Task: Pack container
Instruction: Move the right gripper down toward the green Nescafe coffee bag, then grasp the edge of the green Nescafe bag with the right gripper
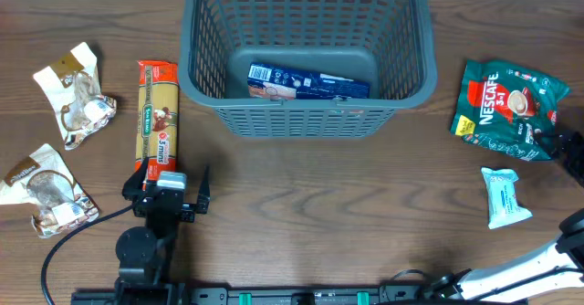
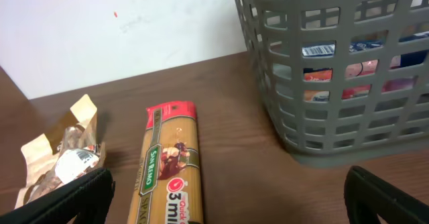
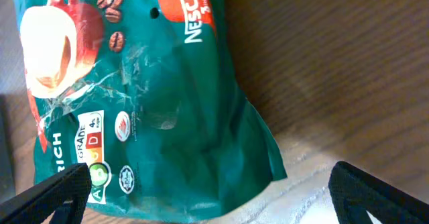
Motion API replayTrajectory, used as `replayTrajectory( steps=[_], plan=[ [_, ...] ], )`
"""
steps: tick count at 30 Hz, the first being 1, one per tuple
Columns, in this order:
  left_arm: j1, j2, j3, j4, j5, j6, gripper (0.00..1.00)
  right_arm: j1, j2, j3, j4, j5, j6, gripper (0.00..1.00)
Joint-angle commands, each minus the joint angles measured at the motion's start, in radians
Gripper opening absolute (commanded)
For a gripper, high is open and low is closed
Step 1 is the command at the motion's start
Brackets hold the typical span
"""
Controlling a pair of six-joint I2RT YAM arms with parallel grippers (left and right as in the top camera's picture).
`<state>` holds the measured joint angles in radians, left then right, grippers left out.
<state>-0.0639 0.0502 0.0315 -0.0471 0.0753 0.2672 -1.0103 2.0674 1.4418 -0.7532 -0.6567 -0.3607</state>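
The container (image 1: 306, 120) is a large dark grey lattice basket at the back centre, also seen in the left wrist view (image 2: 335, 127). A blue packet (image 1: 308, 81) lies on its floor. My left gripper (image 1: 172, 188) is open just in front of a long spaghetti packet (image 1: 157, 122); the packet's near end (image 2: 167, 163) lies between the wide-apart fingers (image 2: 74, 197), nearer the left one. My right gripper (image 3: 208, 197) is open over the lower edge of a green Nescafe bag (image 3: 147, 96), which lies flat at the right (image 1: 506, 109). Only a dark part of that gripper (image 1: 573, 150) shows overhead.
Two crumpled brown-and-white snack packets (image 1: 78, 95) (image 1: 46, 191) lie at the far left; one (image 2: 64, 160) sits left of the spaghetti. A small white tissue pack (image 1: 504, 197) lies in front of the Nescafe bag. The right arm (image 1: 547, 259) reaches in from the bottom right.
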Motion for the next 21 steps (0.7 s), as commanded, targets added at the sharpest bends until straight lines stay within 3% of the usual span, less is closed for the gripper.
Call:
replayTrajectory(
  steps=[1,15,21],
  plan=[
    [-0.005,-0.007,-0.027,-0.015,0.011,0.012,0.99,-0.002,0.010,0.017,0.009,-0.080,-0.079,0.99],
    [-0.005,-0.007,-0.027,-0.015,0.011,0.012,0.99,-0.004,0.014,-0.060,0.126,-0.138,-0.117,0.99],
    [-0.005,-0.007,-0.027,-0.015,0.011,0.012,0.99,-0.004,0.015,-0.083,0.188,-0.155,-0.003,0.99]
  ],
)
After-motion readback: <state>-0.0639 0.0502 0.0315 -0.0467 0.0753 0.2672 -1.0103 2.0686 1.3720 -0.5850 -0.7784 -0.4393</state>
